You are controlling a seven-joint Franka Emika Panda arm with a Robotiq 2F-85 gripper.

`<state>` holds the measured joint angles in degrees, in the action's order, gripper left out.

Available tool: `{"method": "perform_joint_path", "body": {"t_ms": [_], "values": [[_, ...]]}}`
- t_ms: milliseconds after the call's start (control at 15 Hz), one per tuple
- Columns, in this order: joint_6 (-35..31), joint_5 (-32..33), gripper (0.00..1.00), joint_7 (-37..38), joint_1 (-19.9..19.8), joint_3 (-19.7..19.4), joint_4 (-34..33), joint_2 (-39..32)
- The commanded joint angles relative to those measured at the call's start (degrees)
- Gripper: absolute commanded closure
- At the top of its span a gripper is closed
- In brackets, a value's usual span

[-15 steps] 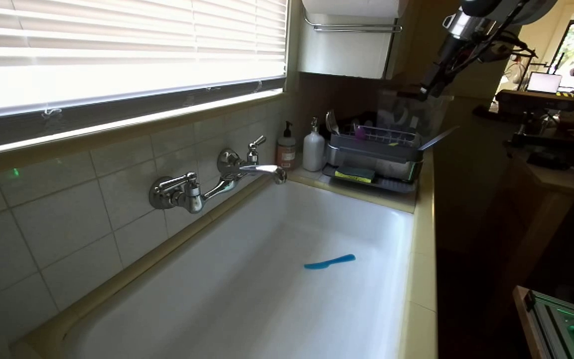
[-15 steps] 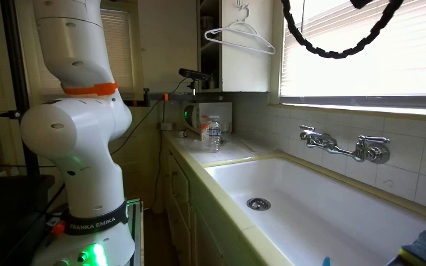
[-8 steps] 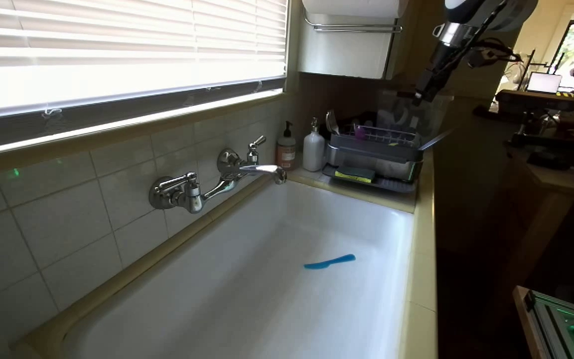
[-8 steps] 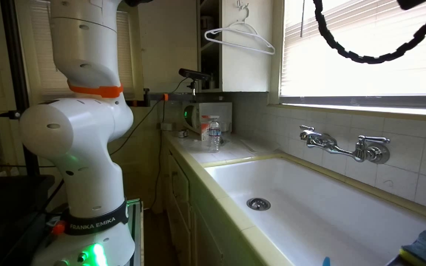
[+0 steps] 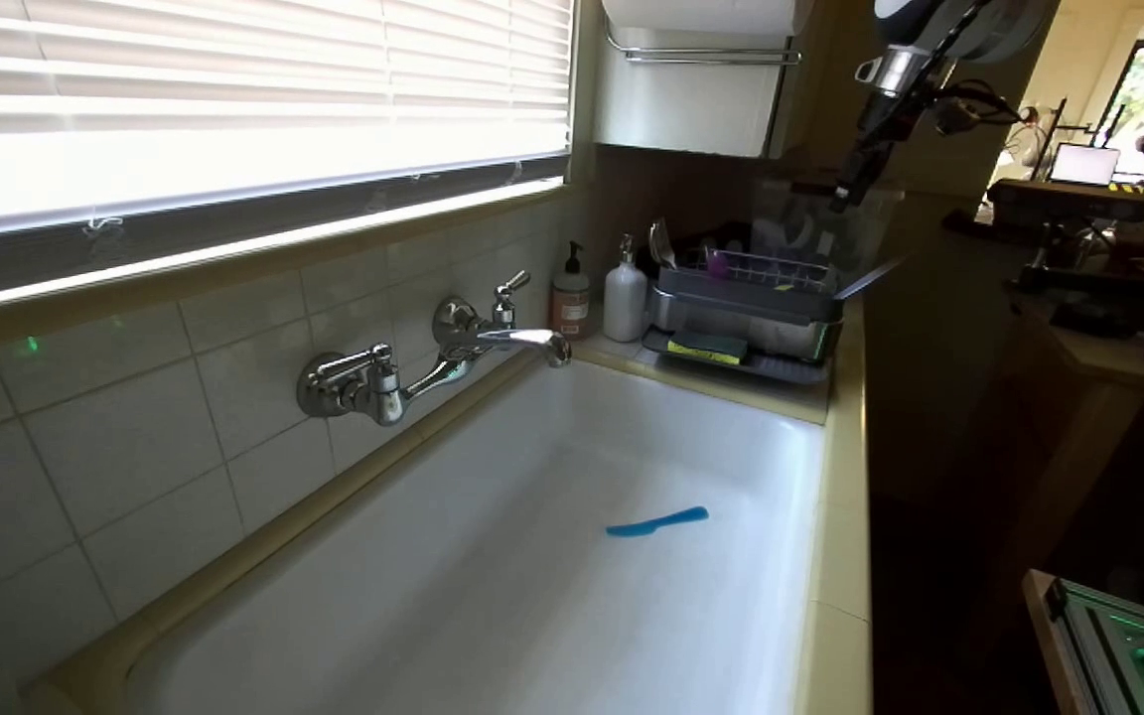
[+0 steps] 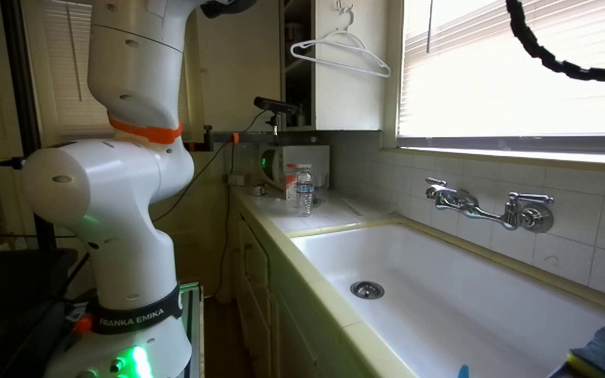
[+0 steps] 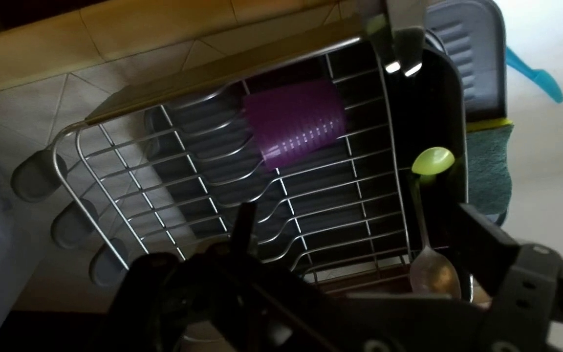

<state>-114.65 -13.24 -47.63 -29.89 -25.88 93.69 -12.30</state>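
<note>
Wrist view: the hand (image 7: 357,211) hangs spread wide above the dish rack (image 5: 746,301), which shows side-on in an exterior view, with nothing in its grasp and no contact visible. A purple cup (image 7: 295,124) rests tilted on the rack's wires, probably so that water can drip off. A metal spoon (image 7: 435,274) and a yellow-green spoon (image 7: 433,161) sit in the dark side bin (image 7: 425,107) with their bowls at the top, likely to let them drain handle-down. The sponge (image 7: 489,168) lies on the drip tray (image 7: 482,73) beside the sink (image 5: 493,596), perhaps to stay within reach; the blue knife (image 5: 656,521) lies flat in the sink. Compared with a second ago, the hand points more steeply downward in an exterior view; rack, sponge and knife are unmoved.
</note>
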Motion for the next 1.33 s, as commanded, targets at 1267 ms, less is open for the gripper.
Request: {"method": "perform_joint_path", "body": {"t_ms": [1267], "values": [[7.3,-3.1,0.00,-4.9,-11.9,10.3,-20.0,-17.5]]}}
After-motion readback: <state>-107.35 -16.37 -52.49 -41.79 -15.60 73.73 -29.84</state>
